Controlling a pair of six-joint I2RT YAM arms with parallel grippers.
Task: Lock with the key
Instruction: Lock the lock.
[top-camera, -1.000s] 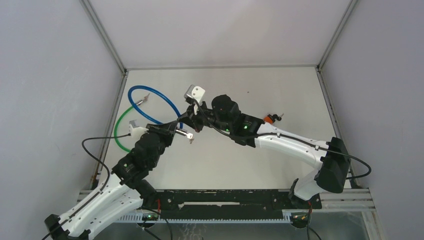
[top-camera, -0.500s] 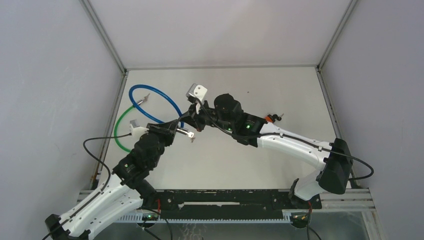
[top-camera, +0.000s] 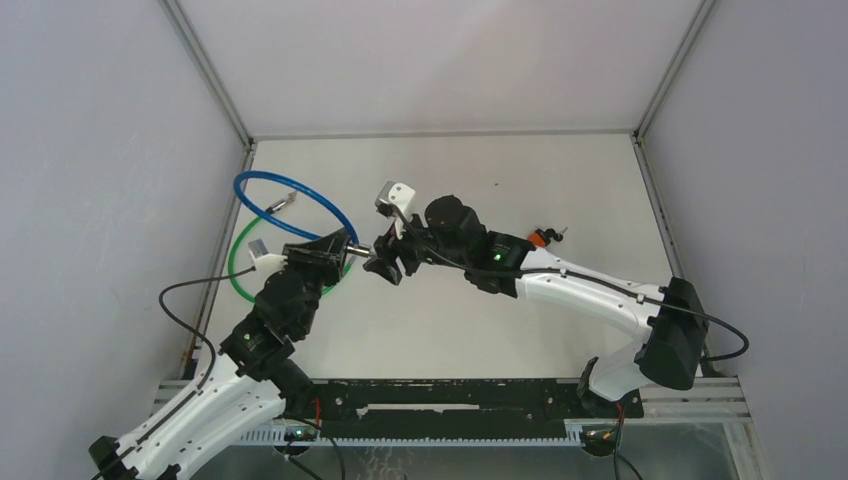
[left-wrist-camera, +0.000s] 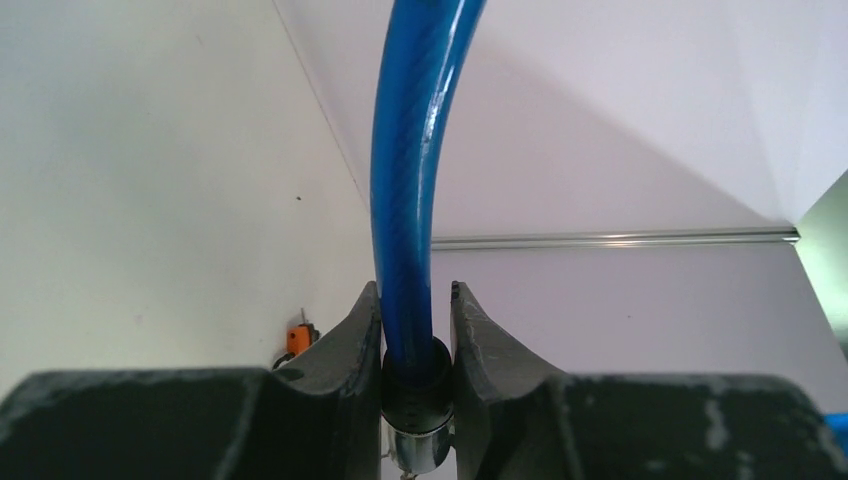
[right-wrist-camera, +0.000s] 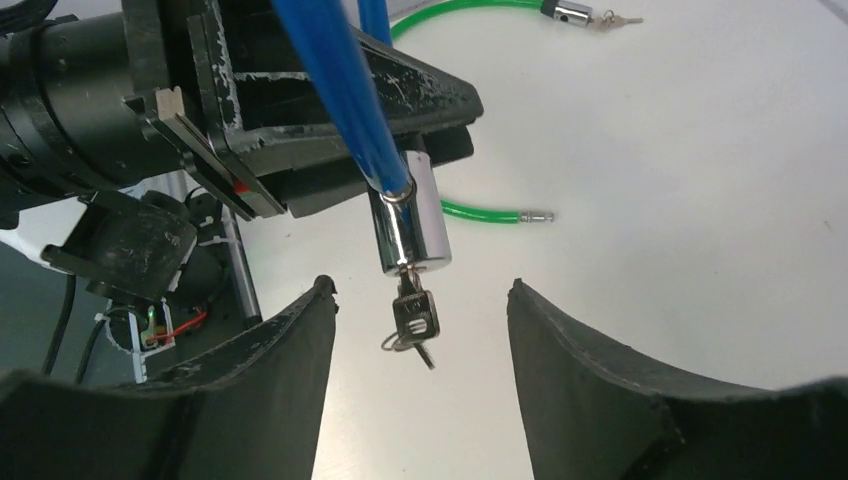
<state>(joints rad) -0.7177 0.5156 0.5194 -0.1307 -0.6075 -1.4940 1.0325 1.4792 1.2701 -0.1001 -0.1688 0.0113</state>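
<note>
The chrome lock barrel (right-wrist-camera: 410, 225) of the blue cable (right-wrist-camera: 335, 70) hangs at the centre of the right wrist view with the key (right-wrist-camera: 413, 315) seated in its lower end, apparently held in the air so the key faces the other arm. The left gripper (left-wrist-camera: 415, 300) is clamped narrowly on the cable just above the barrel, steadying it. The right gripper (right-wrist-camera: 420, 287) stands wide and empty, its fingers (right-wrist-camera: 600, 380) flanking the key without touching it, with a green cable (right-wrist-camera: 480, 212) on the table (right-wrist-camera: 700, 150) behind.

Two cable locks (right-wrist-camera: 338, 80), seemingly two keys (right-wrist-camera: 413, 318)
</note>
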